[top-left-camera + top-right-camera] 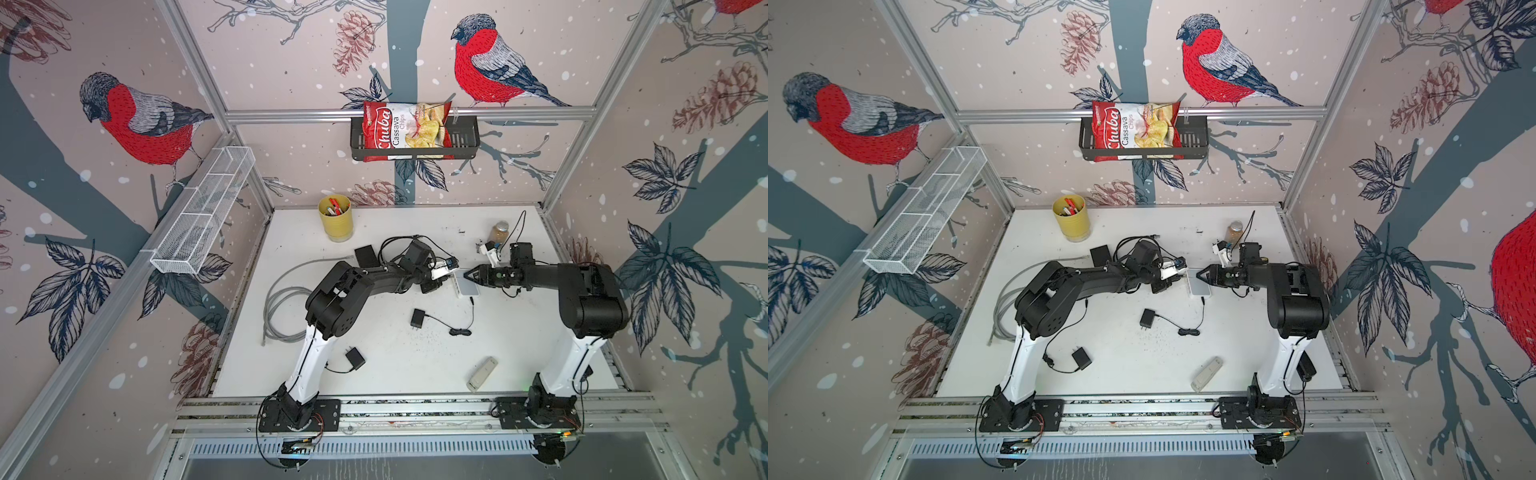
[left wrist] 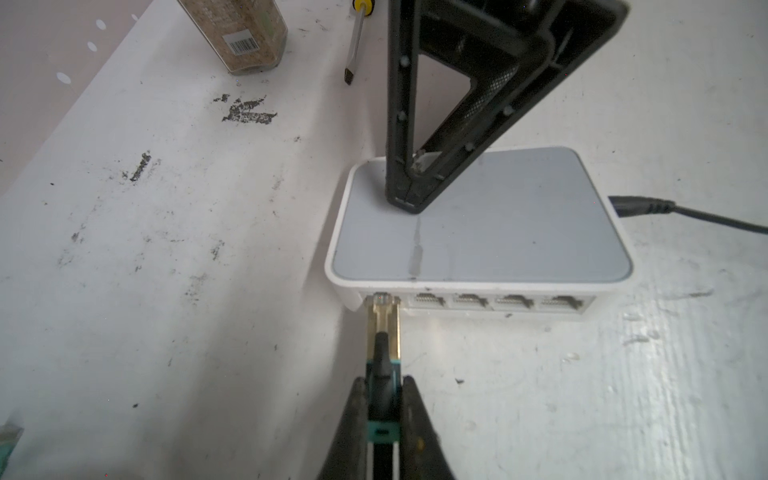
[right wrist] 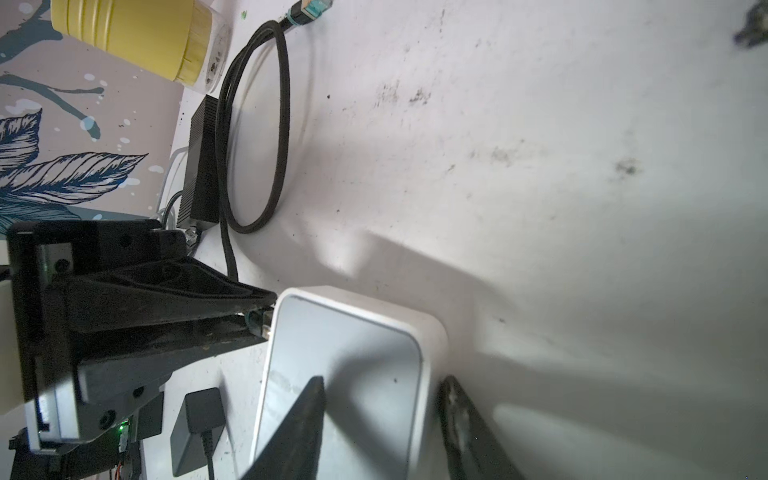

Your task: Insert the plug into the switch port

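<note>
The white switch lies mid-table in both top views. My left gripper is shut on the teal boot of the clear plug. The plug's tip sits at the mouth of the end port, and most of its clear body shows outside. Several free ports run along the same face. My right gripper stands partly open from the opposite side. One finger rests over the switch's top. The other finger is just off the switch's edge opposite the ports.
The switch's power lead runs toward a black adapter. A jar and a screwdriver lie beyond the switch. A yellow cup, a black box, a grey cable coil and a grey remote share the table.
</note>
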Available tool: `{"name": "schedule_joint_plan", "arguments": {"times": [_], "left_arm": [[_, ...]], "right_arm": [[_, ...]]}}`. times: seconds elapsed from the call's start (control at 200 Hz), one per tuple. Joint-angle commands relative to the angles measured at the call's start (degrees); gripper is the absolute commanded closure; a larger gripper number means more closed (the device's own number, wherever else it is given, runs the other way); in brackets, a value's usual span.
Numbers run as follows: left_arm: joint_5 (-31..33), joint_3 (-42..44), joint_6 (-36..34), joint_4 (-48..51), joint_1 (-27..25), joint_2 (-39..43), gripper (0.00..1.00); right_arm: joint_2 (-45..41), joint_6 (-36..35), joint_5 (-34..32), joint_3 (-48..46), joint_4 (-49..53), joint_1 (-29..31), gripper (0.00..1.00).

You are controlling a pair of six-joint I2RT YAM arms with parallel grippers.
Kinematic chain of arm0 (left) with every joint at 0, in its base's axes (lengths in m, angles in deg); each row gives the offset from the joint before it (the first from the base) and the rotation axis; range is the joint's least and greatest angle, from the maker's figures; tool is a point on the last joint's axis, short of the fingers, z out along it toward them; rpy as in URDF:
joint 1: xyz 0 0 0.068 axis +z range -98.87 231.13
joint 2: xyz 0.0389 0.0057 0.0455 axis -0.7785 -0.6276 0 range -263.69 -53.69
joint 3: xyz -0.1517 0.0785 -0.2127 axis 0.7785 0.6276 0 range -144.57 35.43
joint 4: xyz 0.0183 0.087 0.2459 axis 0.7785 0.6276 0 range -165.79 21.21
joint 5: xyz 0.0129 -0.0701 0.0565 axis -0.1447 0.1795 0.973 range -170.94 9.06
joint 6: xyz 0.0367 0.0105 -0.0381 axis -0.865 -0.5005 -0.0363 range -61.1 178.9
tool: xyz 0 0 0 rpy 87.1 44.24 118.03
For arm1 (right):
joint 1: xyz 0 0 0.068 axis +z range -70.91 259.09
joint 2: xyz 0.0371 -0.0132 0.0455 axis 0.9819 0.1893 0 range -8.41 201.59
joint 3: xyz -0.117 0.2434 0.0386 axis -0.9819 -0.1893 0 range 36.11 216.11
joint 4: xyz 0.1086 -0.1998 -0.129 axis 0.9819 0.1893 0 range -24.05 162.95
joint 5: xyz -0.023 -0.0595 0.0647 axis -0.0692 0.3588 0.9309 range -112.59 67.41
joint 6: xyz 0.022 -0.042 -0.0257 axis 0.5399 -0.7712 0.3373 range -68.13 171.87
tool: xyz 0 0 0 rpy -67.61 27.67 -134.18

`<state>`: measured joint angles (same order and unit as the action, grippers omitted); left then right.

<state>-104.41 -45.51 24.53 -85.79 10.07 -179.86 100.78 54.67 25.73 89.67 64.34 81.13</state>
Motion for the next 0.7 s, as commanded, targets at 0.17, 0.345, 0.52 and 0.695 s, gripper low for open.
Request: {"name": "schedule_joint_plan", "arguments": {"times": [0.17,0.345,0.52,0.695], "left_arm": [[-4.26,-0.77,-1.54,-4.07,-1.22,0.02,1.0],[-4.23,-2.02,-2.66,-0.91,-1.09,0.55,1.0],[-3.0,-3.99,-3.69,2.55,-0.79,-0.27,1.0],[-3.17,-4.08,-2.84,1.09,-0.86,-0.83,1.0]], "right_arm": [[-0.36,-3.13,5.95,0.52,3.75,2.44,0.55],[-0.55,-1.98,0.55,1.02,4.07,2.53,0.57],[-1.15,-1.4,-0.96,0.76,3.46,2.66,0.56],[-0.51,-2.18,0.59,1.33,4.1,3.49,0.56]]}}
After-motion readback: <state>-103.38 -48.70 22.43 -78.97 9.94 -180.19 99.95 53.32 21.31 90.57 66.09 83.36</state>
